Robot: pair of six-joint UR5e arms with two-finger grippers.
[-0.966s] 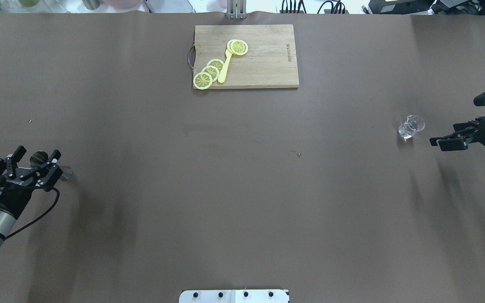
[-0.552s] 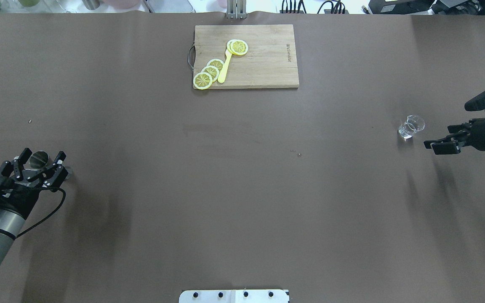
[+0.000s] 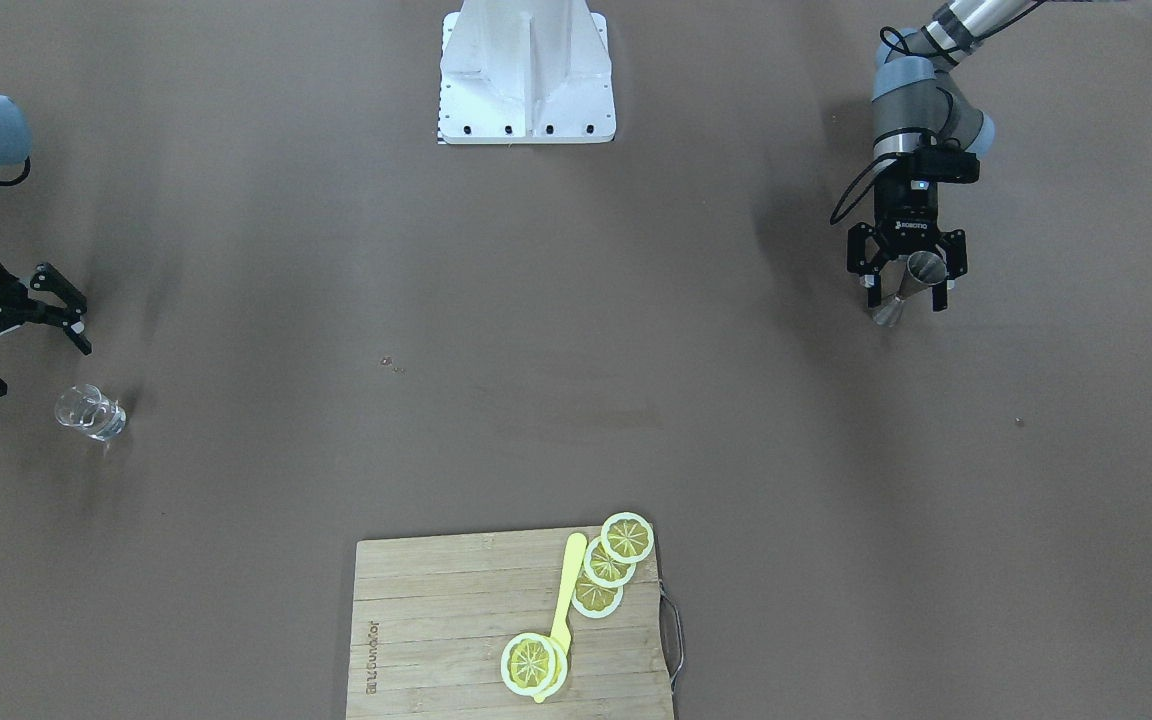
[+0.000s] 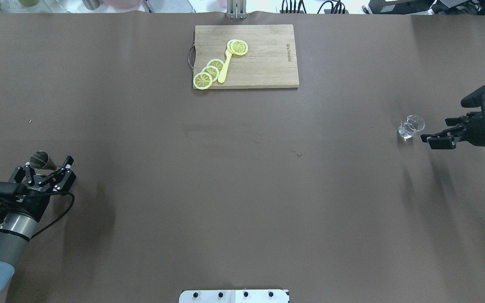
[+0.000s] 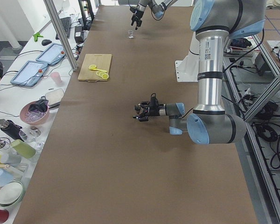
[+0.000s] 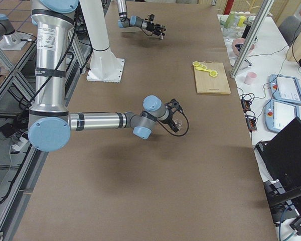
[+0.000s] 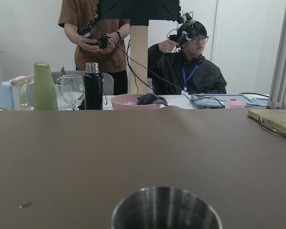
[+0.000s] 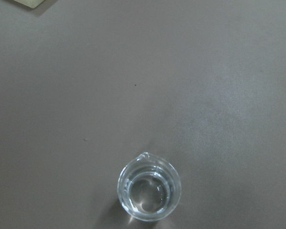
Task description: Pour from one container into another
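A steel jigger point(image 4: 39, 159) stands on the brown table at the near left, between the spread fingers of my open left gripper point(image 4: 44, 165). From across the table the jigger point(image 3: 921, 268) also sits inside that gripper point(image 3: 904, 300), and I cannot tell whether a finger touches it. Its rim point(image 7: 166, 210) fills the bottom of the left wrist view. A small clear glass beaker point(image 4: 411, 126) with a spout stands at the far right. My right gripper point(image 4: 430, 141) is open, just short of the beaker and apart from it. The beaker point(image 8: 149, 193) shows low in the right wrist view.
A wooden cutting board point(image 4: 263, 67) at the table's far edge holds lemon slices point(image 4: 209, 72) and a yellow pick. Beyond that edge, in the left wrist view, are a bottle point(image 7: 93, 86), a wine glass, a pink bowl and two operators point(image 7: 186, 62).
My left arm has come down, and its gripper now lies lower and level around the jigger. My right gripper has crept left, closer to the beaker. Both stay open.
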